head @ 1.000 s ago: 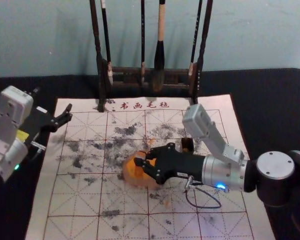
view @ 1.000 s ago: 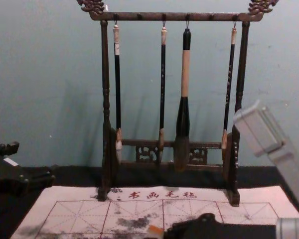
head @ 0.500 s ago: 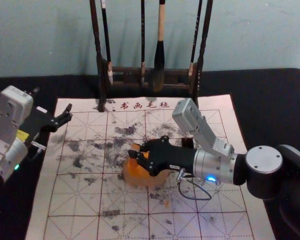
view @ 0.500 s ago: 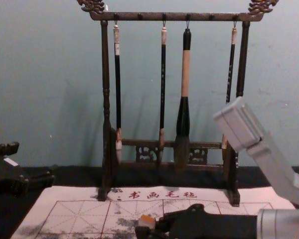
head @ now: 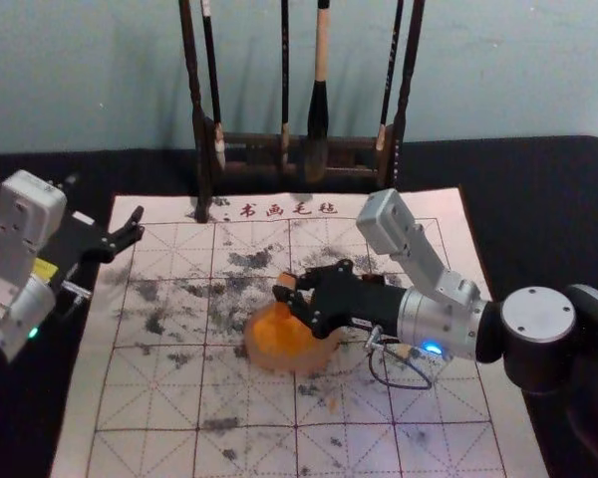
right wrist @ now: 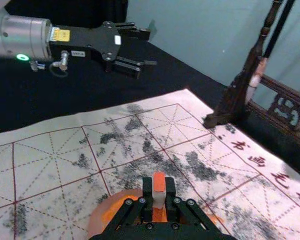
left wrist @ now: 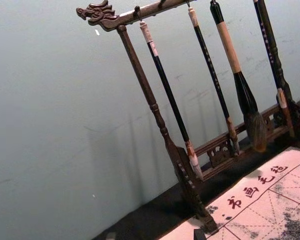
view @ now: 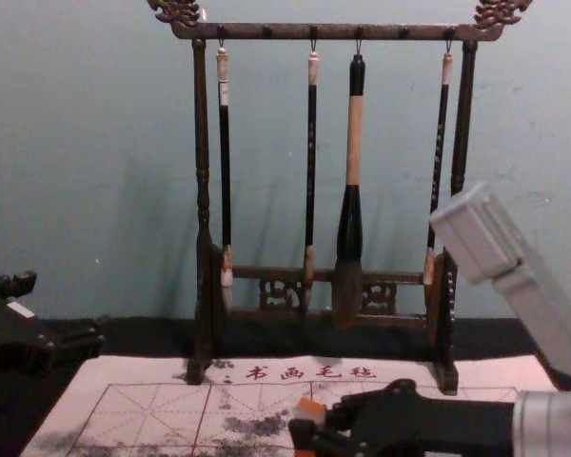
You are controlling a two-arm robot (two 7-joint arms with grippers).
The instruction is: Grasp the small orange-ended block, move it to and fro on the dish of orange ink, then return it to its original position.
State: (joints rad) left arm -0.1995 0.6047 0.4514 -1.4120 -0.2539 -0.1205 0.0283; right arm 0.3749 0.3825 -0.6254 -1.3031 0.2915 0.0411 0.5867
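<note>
Orange-ended block (head: 285, 280): near the middle of the head view, held upright or nearly so over the far side of the dish (head: 325, 359); its top end is orange, with a pale stretch below. In the chest view it is at the bottom, just right of centre, with its top slightly tilted. Whether its lower end touches the ink, I cannot tell.
Right end effector (head: 290, 290): reaching in from the right of the head view to the middle, its two fingers closed on the block, one on either side, as the right wrist view shows.
Orange ink (head: 282, 341): pooled in the round, translucent dish, at the centre of the head view, a little below the block's top.
Left end effector (head: 139, 224): idle at the left of the head view, over the mat's upper left edge, fingers spread and nothing between them.
Mat (head: 130, 408): pale, with a red grid, red characters along its far edge and dark ink smudges; it lies on the black desk (head: 538, 209), under the dish.
Brush stand (view: 333, 31): dark carved wood, upright beyond the writing on the mat, its feet at the mat's far edge.
Brushes (view: 353, 143): four hang tip down from the stand's top rail, the thickest right of centre in the chest view.
Wall (view: 76, 143): pale blue-green, behind the stand.
</note>
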